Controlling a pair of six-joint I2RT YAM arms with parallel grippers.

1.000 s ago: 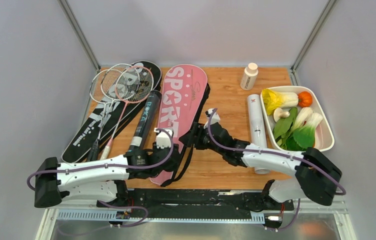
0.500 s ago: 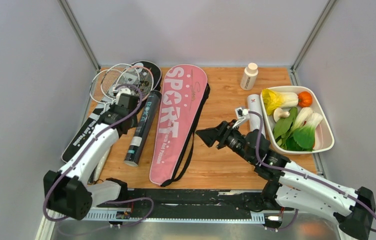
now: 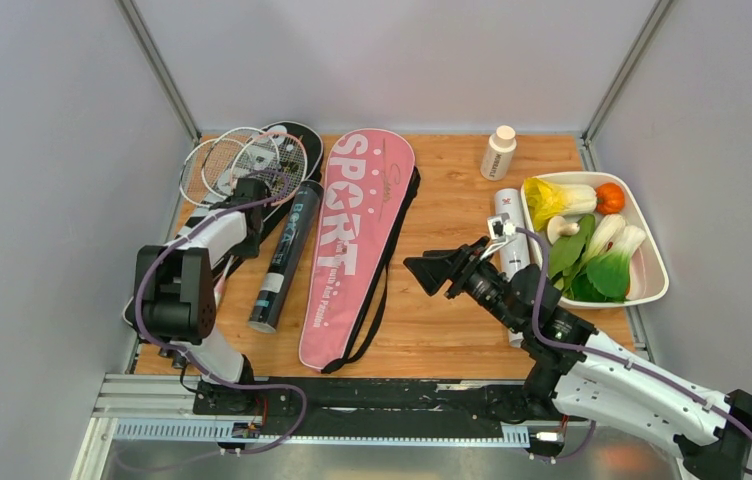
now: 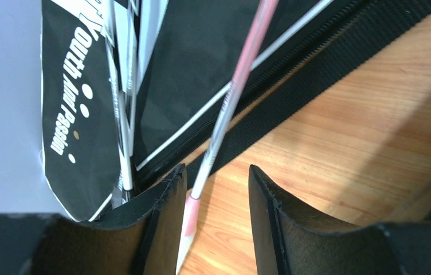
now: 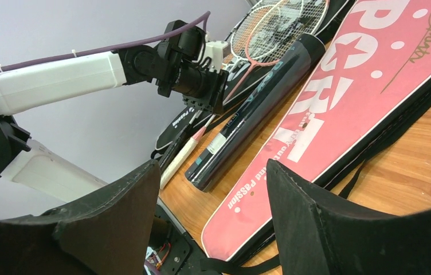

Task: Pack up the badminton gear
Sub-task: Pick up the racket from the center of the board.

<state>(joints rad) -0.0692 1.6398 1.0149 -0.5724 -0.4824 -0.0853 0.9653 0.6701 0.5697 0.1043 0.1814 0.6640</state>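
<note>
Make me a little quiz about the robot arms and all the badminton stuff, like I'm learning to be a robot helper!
1. True or false: seen from above, the pink bag lies between the black tube and the white tube.
2. Pick one: what runs between the open fingers of the left gripper? A) the shaft of the pink racket B) a shuttlecock C) a spoon
3. Fill the gap: the right gripper is open above the table and holds ____.

Key: 1 true; 2 A; 3 nothing.
</note>
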